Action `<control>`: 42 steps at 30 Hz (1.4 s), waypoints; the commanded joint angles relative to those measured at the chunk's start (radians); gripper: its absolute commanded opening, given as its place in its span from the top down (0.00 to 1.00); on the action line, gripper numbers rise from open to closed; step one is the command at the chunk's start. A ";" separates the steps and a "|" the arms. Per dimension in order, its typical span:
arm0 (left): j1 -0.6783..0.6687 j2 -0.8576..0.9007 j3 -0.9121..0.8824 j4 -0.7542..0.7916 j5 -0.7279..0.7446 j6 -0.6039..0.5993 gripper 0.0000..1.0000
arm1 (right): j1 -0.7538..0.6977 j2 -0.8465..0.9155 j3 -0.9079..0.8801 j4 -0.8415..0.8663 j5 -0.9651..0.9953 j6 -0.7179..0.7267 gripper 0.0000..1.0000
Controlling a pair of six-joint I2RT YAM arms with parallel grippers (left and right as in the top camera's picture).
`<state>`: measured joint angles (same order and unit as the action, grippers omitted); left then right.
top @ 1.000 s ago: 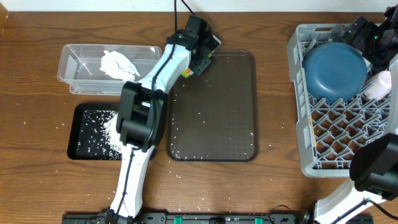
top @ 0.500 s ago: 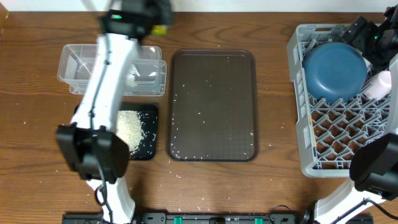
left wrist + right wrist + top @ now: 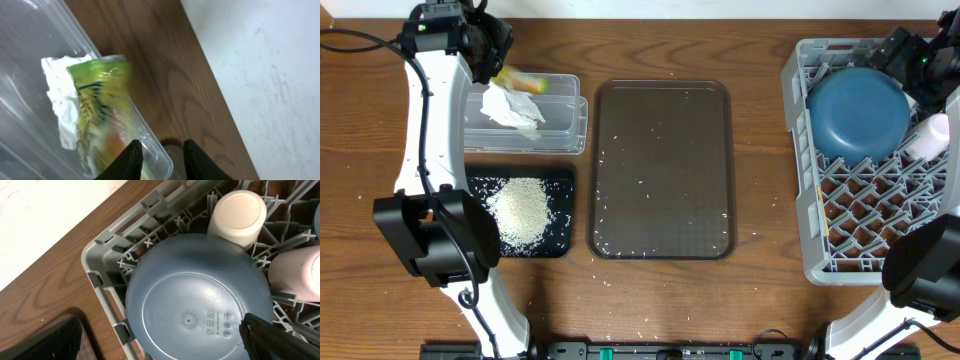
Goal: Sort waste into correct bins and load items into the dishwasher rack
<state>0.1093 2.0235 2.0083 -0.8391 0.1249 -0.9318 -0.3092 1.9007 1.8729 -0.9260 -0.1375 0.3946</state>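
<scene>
My left gripper [image 3: 498, 55] hangs over the far end of the clear tub [image 3: 570, 120], jaws parted with nothing between them [image 3: 162, 159]. The yellow-green wrapper [image 3: 97, 107] is loose just beyond its fingertips, lying over the tub's rim [image 3: 527, 81] beside the crumpled white tissue [image 3: 510, 105] [image 3: 57, 95]. White rice [image 3: 520, 205] is piled in the black tray [image 3: 555, 245]. My right gripper [image 3: 908, 50] stands wide open [image 3: 155, 340] above the grey rack [image 3: 800, 150]. In the rack are an upside-down dark-blue bowl [image 3: 860, 110] [image 3: 200, 305], a white cup [image 3: 237, 215] and a pink cup [image 3: 932, 135] [image 3: 300, 275].
A brown serving tray [image 3: 662, 170] sits mid-table with stray rice grains on it. More grains are scattered on the wood around the black tray. The table's far edge and a white wall lie just past the tub.
The left arm swung from the brown tray's far edge leftwards to the clear tub. Its jaws have parted and the wrapper has left them.
</scene>
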 commanded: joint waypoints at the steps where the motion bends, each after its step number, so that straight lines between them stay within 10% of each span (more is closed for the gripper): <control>1: 0.005 0.000 -0.005 -0.015 -0.003 -0.044 0.66 | -0.004 -0.019 0.016 -0.002 0.006 0.009 0.01; 12: 0.018 -0.074 -0.004 -0.099 0.007 -0.042 0.54 | -0.004 -0.019 0.016 -0.002 0.006 0.009 0.01; 28: 0.064 -0.360 -0.016 -0.771 -0.097 0.206 0.41 | -0.004 -0.019 0.016 -0.002 0.006 0.009 0.01; 42: 0.063 -0.865 -0.418 -0.803 -0.111 0.206 0.34 | -0.004 -0.019 0.016 -0.002 0.006 0.009 0.01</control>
<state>0.1730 1.2156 1.6650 -1.6085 0.0338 -0.7319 -0.3092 1.9007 1.8729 -0.9260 -0.1375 0.3946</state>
